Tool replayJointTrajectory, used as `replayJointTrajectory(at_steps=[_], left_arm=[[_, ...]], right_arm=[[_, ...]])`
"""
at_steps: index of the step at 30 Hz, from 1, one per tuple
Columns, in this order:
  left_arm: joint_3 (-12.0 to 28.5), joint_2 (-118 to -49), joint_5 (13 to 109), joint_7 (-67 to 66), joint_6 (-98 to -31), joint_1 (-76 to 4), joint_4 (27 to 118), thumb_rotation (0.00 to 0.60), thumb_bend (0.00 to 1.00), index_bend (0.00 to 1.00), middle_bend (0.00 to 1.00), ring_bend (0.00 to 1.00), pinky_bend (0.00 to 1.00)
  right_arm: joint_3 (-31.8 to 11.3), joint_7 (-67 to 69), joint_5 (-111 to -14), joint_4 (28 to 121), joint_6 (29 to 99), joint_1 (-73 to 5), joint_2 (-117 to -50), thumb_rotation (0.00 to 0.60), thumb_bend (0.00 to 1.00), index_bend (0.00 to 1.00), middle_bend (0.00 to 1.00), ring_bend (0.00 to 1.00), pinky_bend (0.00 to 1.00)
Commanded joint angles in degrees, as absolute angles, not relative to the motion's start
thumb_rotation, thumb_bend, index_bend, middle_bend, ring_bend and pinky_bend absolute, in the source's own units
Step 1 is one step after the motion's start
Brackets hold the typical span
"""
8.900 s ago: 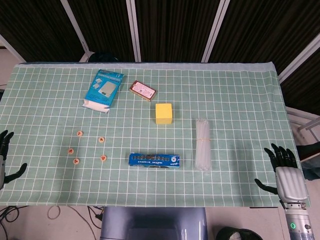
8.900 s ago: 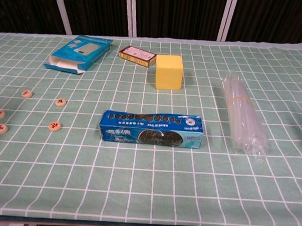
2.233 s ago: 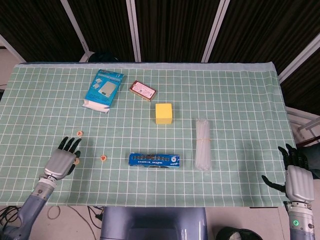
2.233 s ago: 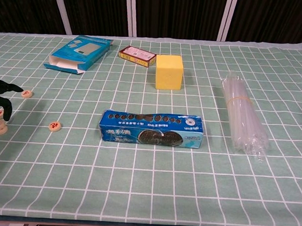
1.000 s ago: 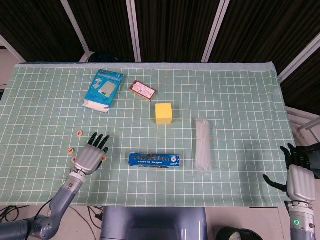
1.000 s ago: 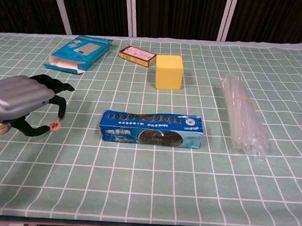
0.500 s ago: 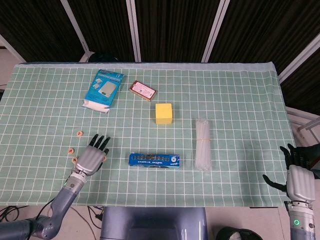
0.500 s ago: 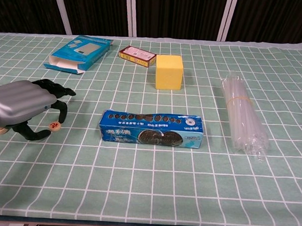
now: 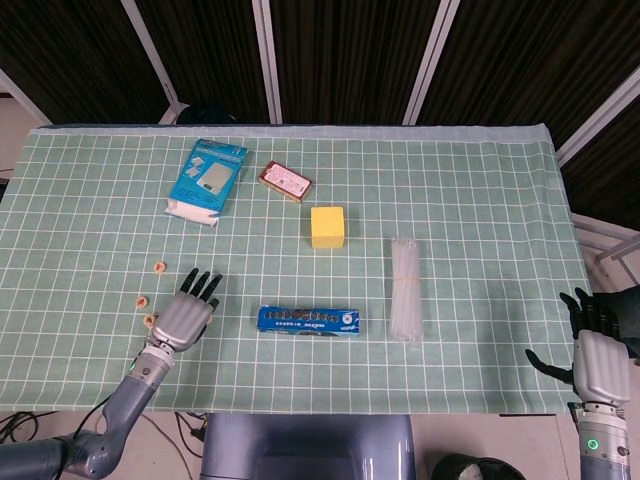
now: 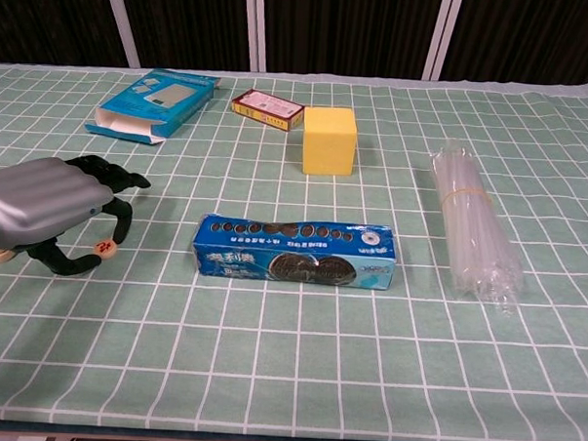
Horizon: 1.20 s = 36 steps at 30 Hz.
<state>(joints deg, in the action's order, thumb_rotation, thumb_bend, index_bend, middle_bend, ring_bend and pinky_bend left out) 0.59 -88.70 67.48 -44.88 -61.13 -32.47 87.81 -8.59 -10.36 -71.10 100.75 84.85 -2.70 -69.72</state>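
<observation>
Tablecloth [image 9: 480, 200]; disc [image 10: 104, 246] under left hand [image 10: 43, 203]

The left hand [image 10: 43, 210] has a ribbed, matt silver metal-look back and black plastic fingers [image 10: 118, 218]. Under it lies a pale wooden disc [image 10: 104, 246]. Right of the disc, the biscuit pack [image 10: 297, 251] is glossy blue film. All rest on matt green checked cloth [image 10: 298, 357]; the straws [image 10: 472, 224] are clear, shiny plastic.
</observation>
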Motion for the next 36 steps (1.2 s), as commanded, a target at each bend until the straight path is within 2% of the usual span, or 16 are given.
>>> replayJointTrajectory(at_steps=[1,11,19,26,36], left_arm=[[0.5,-88.6,67.5,-44.8,-61.3,-32.5,87.8,0.6,0.35,0.47,0.04,0.0,0.0],[0.4,-85.3,68.9,-43.4,-63.8,-31.5,91.0,0.6,0.35,0.48,0.05,0.0,0.0],[-1.9,-79.5,71.4,-39.2,-66.3,-28.6,93.1,0.6,0.35,0.48,0.05,0.0,0.0],[-3.6,-77.1,73.0,-33.7,-66.9,-26.2,89.6,0.6,0.35,0.48,0.05,0.0,0.0],[-4.0,-77.1,74.4,-29.1,-66.2,-24.6,85.2,0.6,0.35,0.47,0.05,0.0,0.0]], right_arm=[[-8.6,-10.4,-71.1,100.7,84.9,-2.7,-69.7,0.6,0.27,0.12,0.06,0.02,0.0],[-8.6,-10.1,-71.2,100.8,85.0,-2.6,-69.7,0.6,0.27,0.12,0.06,0.02,0.0],[-8.5,-10.3,-71.2,100.9,85.0,-2.6,-69.7,0.6,0.27,0.12,0.06,0.02,0.0],[-8.5,-10.6,-71.2,100.9,85.1,-2.6,-69.9,0.6,0.27,0.12,0.06,0.02,0.0],[-8.5,-10.8,-71.0,100.9,85.1,-2.6,-70.0,0.6,0.27,0.12,0.06,0.02,0.0]])
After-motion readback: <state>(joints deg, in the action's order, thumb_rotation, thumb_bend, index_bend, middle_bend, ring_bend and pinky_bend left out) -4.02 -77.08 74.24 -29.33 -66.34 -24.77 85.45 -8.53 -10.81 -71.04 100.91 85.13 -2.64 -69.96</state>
